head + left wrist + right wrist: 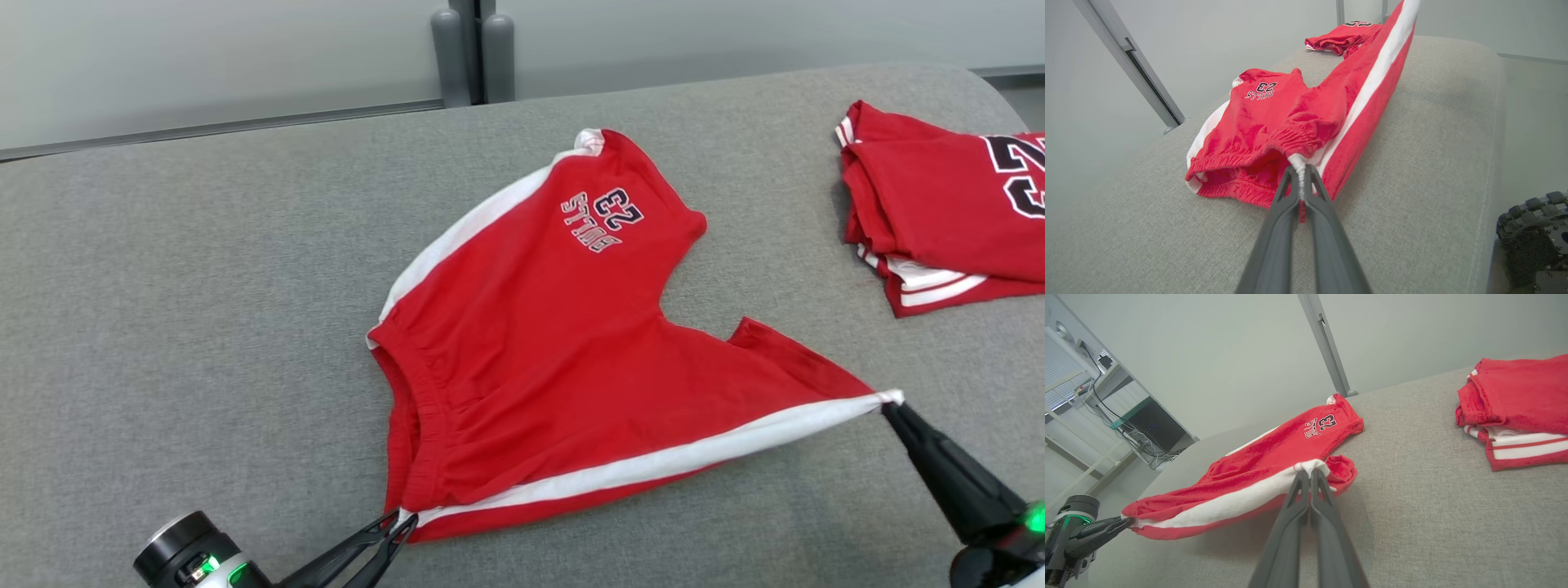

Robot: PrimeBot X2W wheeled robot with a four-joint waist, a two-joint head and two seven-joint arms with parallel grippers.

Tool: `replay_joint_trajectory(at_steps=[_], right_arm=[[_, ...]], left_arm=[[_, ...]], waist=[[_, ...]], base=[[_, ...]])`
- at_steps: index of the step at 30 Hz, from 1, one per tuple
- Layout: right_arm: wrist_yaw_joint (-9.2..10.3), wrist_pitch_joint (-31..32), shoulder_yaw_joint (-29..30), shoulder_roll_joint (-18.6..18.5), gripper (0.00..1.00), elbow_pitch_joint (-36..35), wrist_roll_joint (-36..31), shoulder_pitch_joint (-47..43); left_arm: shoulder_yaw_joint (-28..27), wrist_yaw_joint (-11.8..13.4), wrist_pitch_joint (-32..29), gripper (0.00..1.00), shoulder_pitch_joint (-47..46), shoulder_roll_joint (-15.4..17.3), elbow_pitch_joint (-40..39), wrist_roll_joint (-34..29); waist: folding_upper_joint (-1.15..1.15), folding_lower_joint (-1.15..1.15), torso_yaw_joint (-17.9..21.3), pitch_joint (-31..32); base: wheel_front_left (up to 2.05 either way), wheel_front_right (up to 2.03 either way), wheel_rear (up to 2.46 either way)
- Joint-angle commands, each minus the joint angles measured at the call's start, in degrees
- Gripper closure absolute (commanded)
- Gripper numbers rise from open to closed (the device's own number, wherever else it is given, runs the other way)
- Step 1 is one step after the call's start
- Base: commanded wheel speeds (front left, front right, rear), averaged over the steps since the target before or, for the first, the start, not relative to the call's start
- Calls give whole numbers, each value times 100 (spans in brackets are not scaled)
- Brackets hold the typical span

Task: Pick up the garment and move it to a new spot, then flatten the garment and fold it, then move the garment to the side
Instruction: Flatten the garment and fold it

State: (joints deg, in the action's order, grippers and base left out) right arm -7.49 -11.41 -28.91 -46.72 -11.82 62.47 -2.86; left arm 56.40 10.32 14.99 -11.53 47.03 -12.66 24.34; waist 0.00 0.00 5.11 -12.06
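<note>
My left gripper (pixel 403 518) is clamped on the waistband corner of the red fabric shorts with white side stripes (pixel 539 327), and my right gripper (pixel 890 405) is clamped on a hem corner (stripe taut between). The shorts lie on the grey upholstered surface (pixel 204 286), left of the folded red jerseys (pixel 939 204). My right wrist view adds a cable-strewn desk (pixel 1147 416).

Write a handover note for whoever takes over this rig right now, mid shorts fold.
Left fingers: shut on the red shorts at the waistband corner, by the white stripe.
Right fingers: shut on that stripe's leg-hem end.
Layout: shorts on the grey table, stripe edge stretched between both arms, other leg lying flat. Folded red pile far right.
Done: both corners gripped.
To do: flatten, fold, move aside.
</note>
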Motion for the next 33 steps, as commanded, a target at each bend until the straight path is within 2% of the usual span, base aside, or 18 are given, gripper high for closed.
replay_joint_trajectory(at_steps=[1, 6, 8, 16, 21, 26, 29, 33], right_arm=[[0, 125, 326, -75, 100, -181, -41, -175], [0, 567, 930, 85, 100, -236, -345, -155], [0, 686, 997, 139, 100, -210, -385, -64], [0, 1710, 1358, 577, 100, 439, -528, 1164], [0, 2376, 1444, 661, 100, 912, -445, 2074], [0, 2956, 1363, 673, 100, 1381, -512, 3047], [0, 3359, 1156, 757, 100, 1810, -558, 3836], [0, 3615, 838, 847, 100, 2300, -698, 4566]], left_arm=[[-62, 21, 24, 100, 36, 6, -126, 84], [-303, -193, 24, 100, -184, -339, -247, 456], [-328, -283, 24, 100, -261, -399, -207, 502], [-488, -1147, -236, 100, -1134, -1081, 551, 1385], [-631, -1541, -664, 100, -1786, -1515, 1182, 2145], [-773, -1725, -930, 100, -2321, -1816, 1683, 2891], [-891, -1757, -1162, 100, -2598, -1941, 2014, 3418], [-952, -1776, -1365, 100, -2802, -2042, 2326, 3766]], waist=[[0, 0, -105, 79], [0, 0, -277, 80], [0, 0, -322, 62], [0, 0, -692, -217], [0, 0, -910, -478], [0, 0, -1018, -776], [0, 0, -1088, -1050], [0, 0, -1187, -1297]], base=[[0, 0, 0], [0, 0, 0], [0, 0, 0], [0, 0, 0], [0, 0, 0], [0, 0, 0], [0, 0, 0], [0, 0, 0]])
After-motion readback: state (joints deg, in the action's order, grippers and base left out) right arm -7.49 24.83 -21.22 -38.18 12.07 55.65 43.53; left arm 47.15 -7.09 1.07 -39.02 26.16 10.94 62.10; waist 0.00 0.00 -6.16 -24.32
